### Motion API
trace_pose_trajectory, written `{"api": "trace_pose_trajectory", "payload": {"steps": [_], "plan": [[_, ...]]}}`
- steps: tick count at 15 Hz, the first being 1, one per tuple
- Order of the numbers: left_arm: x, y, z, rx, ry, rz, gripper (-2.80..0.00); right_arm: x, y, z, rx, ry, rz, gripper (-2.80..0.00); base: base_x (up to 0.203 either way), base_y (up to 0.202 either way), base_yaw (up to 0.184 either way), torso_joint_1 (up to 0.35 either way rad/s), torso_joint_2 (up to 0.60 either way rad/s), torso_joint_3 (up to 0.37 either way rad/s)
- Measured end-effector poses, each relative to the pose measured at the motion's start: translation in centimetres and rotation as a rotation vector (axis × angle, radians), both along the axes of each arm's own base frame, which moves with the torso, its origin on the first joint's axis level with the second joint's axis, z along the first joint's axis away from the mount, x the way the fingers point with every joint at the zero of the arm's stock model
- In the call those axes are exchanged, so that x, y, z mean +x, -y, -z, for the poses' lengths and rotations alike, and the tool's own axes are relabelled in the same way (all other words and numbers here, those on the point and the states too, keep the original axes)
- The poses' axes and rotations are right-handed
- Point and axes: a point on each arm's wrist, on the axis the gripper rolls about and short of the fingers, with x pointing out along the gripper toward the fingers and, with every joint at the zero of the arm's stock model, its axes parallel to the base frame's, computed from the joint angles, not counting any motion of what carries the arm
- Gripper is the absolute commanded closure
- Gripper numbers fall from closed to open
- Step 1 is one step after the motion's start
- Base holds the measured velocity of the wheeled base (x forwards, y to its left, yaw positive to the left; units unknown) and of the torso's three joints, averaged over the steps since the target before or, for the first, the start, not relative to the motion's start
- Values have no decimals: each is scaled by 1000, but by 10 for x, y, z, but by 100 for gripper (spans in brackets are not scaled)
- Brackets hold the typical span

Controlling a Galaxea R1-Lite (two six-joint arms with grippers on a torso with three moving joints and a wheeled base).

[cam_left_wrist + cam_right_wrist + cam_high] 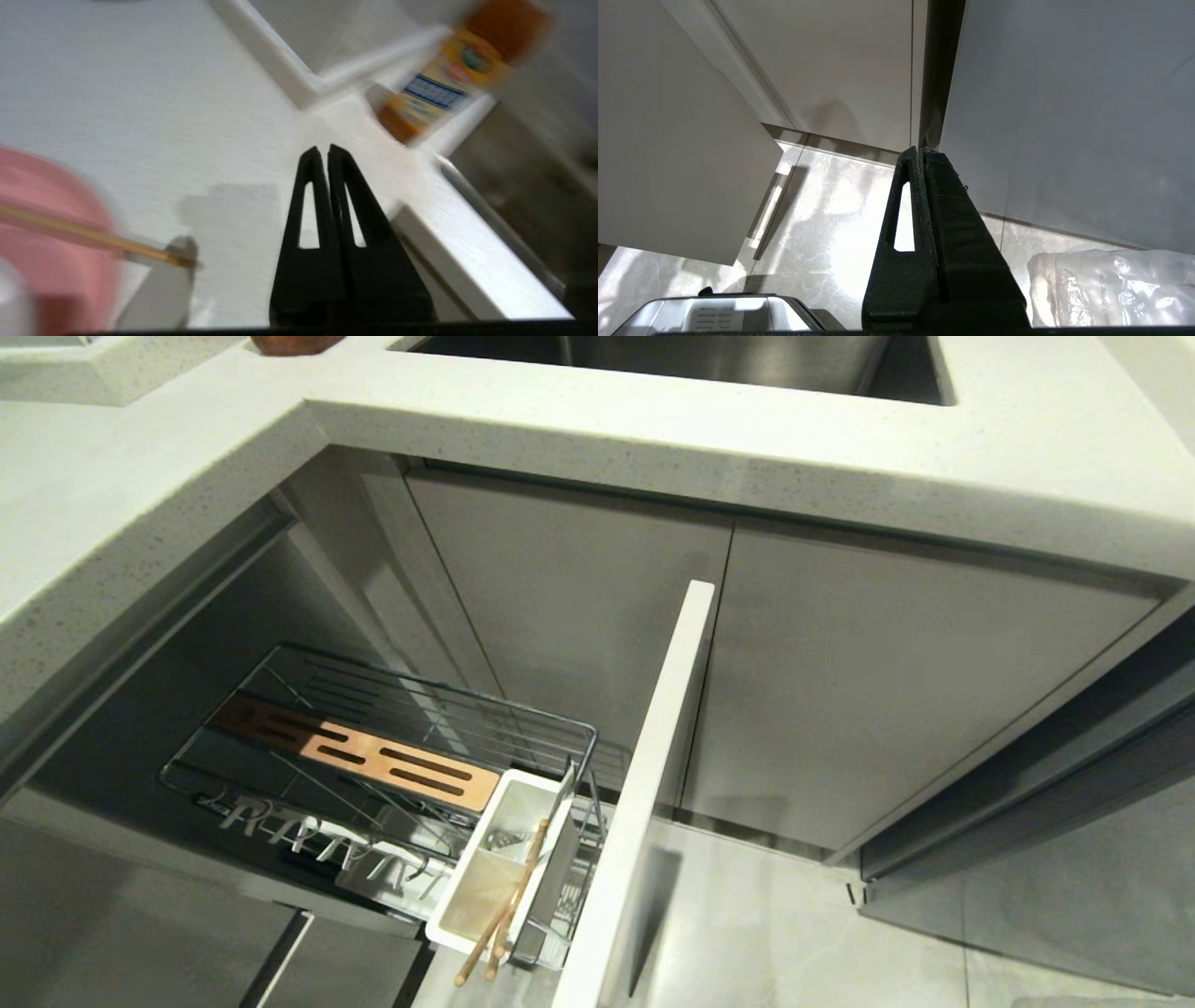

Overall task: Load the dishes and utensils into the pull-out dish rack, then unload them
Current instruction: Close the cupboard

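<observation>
- Pull-out dish rack (411, 709) drawn out from under the white counter (934, 457), pale cabinet front (644, 784) edge-on toward the camera.
- Slotted wooden strip (373, 756) lying flat across the wire basket, long axis running from back-left to front-right; nothing standing in its slots.
- Prong row (327, 845) along the near side of the rack, nothing set between the prongs.
- White utensil caddy (485, 868) at the rack's front corner, just beside the cabinet front.
- In the caddy: chopsticks (509, 905) leaning, long axis tilted, lower tips sticking out past the caddy's near edge toward the camera, upper ends inside; metal spoon (504, 840) partly seen deeper in, direction unclear.
- Steel sink (672, 359) set in the counter at top of head view.
- Left gripper (322, 154) over the counter, fingers pressed together, pinching nothing.
- Beside it in the left wrist view: pink plate (46, 233) on the counter, blurred, with one light-wood stick (93, 238) lying across it; orange-capped bottle (448, 79) blurred, near the sink edge.
- Right gripper (920, 156) parked low, pointing at the floor (822, 224) by the cabinet doors, fingers pressed together, empty.
</observation>
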Motion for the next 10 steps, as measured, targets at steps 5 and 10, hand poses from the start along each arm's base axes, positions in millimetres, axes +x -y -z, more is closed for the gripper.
{"api": "trace_pose_trajectory", "payload": {"steps": [5,10], "plan": [[6,31,14,98,-73,490,0,0,0,0,0,0,0,0,0,0,0,0,0,0],[47,84,48,155,-328,949,0,0,0,0,0,0,0,0,0,0,0,0,0,0]]}}
